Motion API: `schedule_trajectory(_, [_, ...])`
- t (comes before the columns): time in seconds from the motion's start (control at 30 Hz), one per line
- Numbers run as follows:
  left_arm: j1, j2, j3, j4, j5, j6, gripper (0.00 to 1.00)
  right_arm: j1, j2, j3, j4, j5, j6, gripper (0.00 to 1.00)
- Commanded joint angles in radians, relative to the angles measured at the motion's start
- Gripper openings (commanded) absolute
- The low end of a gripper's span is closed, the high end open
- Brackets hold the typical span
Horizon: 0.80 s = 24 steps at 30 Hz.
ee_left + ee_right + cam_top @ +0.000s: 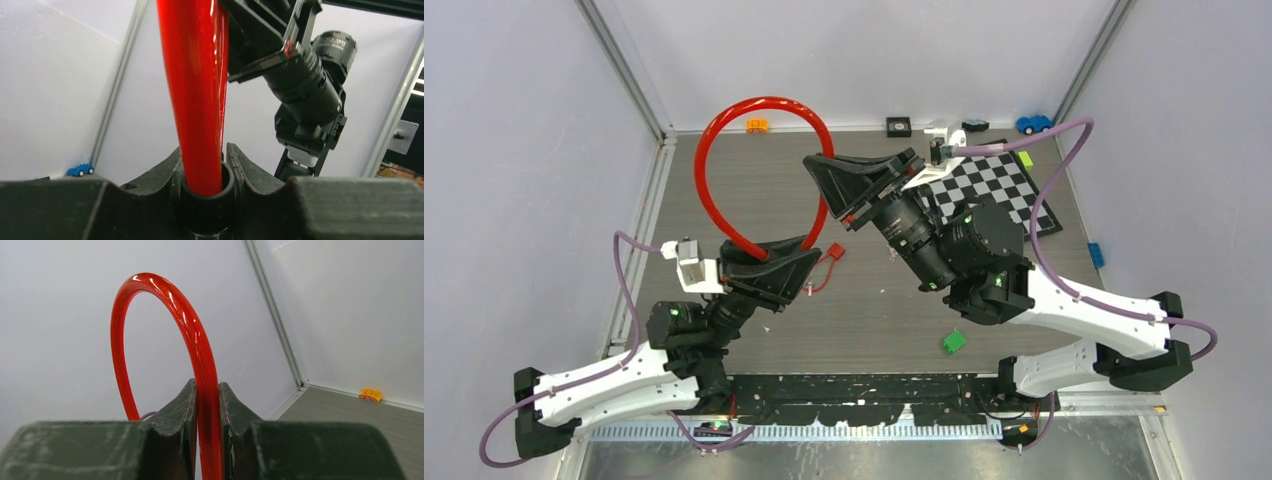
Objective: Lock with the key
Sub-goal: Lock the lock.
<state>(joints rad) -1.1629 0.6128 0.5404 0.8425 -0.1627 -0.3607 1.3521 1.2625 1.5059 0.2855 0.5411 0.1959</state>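
Red cable lock (705, 165), arching between them, clamped at its black end by left end effector (202, 172) and further along by right end effector (206, 405), apparently steadied for keying; red key tag (831, 253) beside left.

A checkerboard (999, 185) lies far right on the table (864, 320), with a blue toy car (1032, 124) behind it. An orange block (757, 125) sits at the far wall, and a green block (954, 341) lies nearer.

The fingers (182, 410) pinch the red lock cable (197, 350), which arcs overhead. An orange brick (370, 394) lies on the surface (360, 427).
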Motion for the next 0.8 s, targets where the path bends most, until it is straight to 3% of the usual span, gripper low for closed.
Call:
schedule_trajectory(0.0, [0.000,0.033,0.046,-0.022,0.035,-0.009,0.00,0.027,0.070,0.038,-0.141,-0.183,0.014,0.01])
schedule_trajectory(0.27, [0.001,0.027,0.032,-0.006,0.040,0.003,0.00,0.027,0.108,0.098,-0.206,-0.260,0.020,0.01])
schedule_trajectory(0.67, [0.001,0.006,-0.087,0.246,0.015,0.041,0.00,0.027,0.150,0.125,-0.279,-0.322,0.086,0.01])
schedule_trajectory(0.77, [0.001,0.011,-0.105,0.309,0.041,0.074,0.00,0.027,0.137,0.100,-0.267,-0.310,0.090,0.06])
